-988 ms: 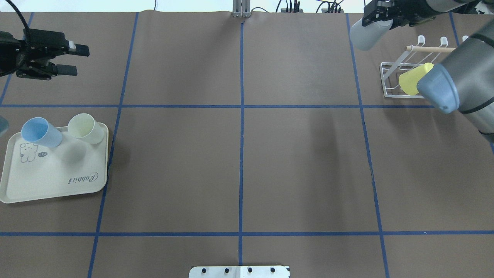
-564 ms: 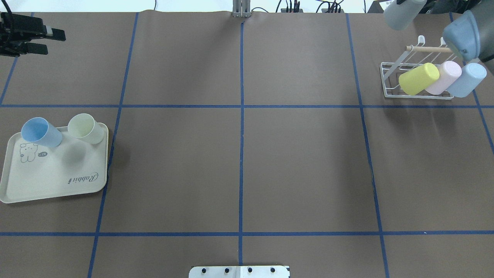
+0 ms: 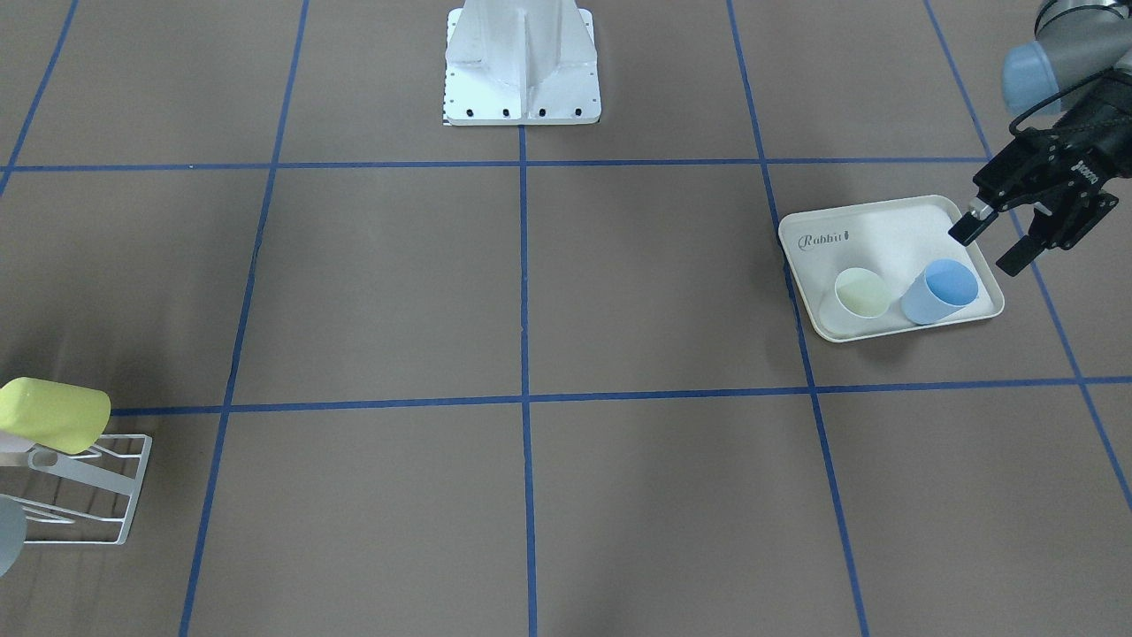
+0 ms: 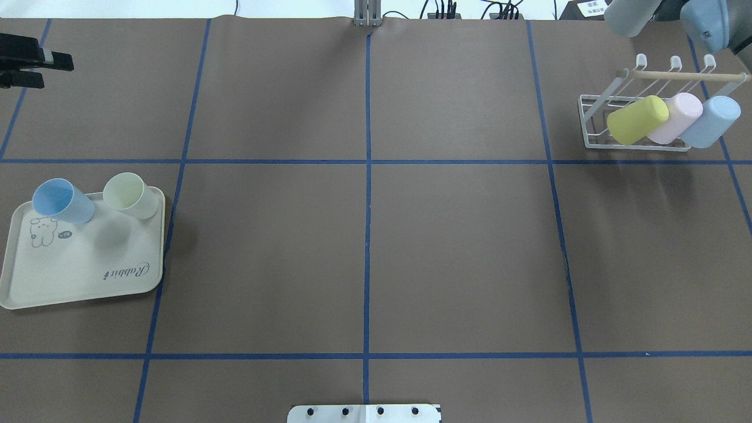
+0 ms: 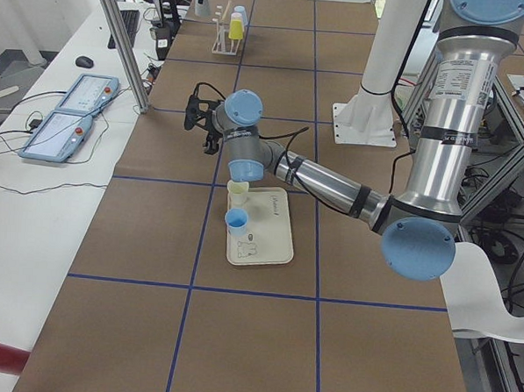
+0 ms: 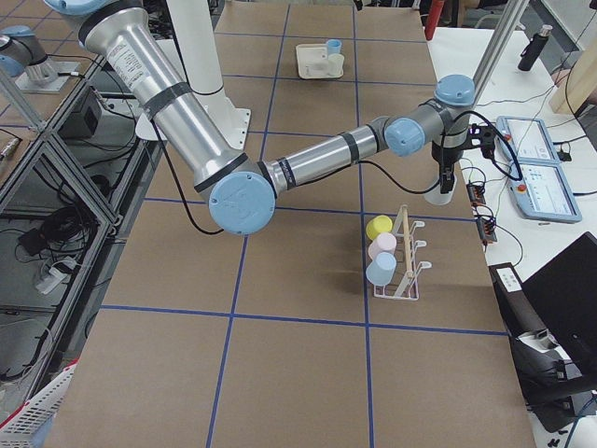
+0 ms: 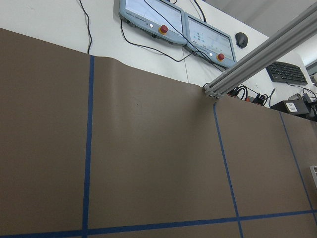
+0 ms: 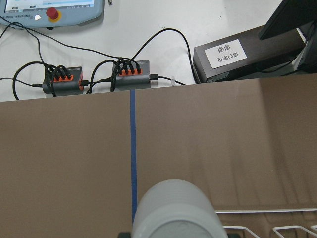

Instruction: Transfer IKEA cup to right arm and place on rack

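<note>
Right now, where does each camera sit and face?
Front-facing: across table, facing base; left gripper shows.
Overhead: behind base, looking down; left gripper shows.
Exterior left: table end; left arm near.
Exterior right: opposite end; right arm near.
Left wrist: table, pendants beyond.
Right wrist: grey cup, table edge.
First two share rack, tray.

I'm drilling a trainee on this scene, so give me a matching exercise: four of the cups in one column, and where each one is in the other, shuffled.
1. yellow cup
2. pink cup
3. grey cup
4. pale green cup

A. upright on the tray
B. in the air, off the rack
C. middle of the three on the rack
D. on the rack, at the end nearest the tray

Pairs: 1-D, 2-C, 3-B, 4-A
</note>
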Action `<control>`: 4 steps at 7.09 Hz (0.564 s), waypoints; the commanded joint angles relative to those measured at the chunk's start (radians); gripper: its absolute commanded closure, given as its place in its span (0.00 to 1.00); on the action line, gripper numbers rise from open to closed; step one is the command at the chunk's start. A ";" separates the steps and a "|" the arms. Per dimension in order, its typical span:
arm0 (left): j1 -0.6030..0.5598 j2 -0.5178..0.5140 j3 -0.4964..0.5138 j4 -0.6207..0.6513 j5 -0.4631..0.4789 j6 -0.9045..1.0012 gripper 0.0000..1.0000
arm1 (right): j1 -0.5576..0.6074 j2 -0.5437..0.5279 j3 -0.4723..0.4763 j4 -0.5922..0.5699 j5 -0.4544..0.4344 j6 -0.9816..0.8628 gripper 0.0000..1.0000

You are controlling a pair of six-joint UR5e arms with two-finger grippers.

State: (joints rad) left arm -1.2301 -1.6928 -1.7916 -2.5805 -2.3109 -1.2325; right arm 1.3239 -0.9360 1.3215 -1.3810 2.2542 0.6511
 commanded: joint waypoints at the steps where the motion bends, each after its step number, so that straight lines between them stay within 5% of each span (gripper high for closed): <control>1: 0.001 0.007 -0.005 0.000 0.001 0.001 0.00 | 0.006 -0.010 -0.027 0.000 0.033 -0.010 0.90; 4: 0.003 0.005 -0.009 0.002 0.002 -0.001 0.00 | 0.006 -0.021 -0.054 0.003 0.030 -0.064 0.89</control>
State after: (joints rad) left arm -1.2277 -1.6869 -1.8002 -2.5797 -2.3088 -1.2332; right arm 1.3298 -0.9545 1.2767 -1.3779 2.2850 0.5964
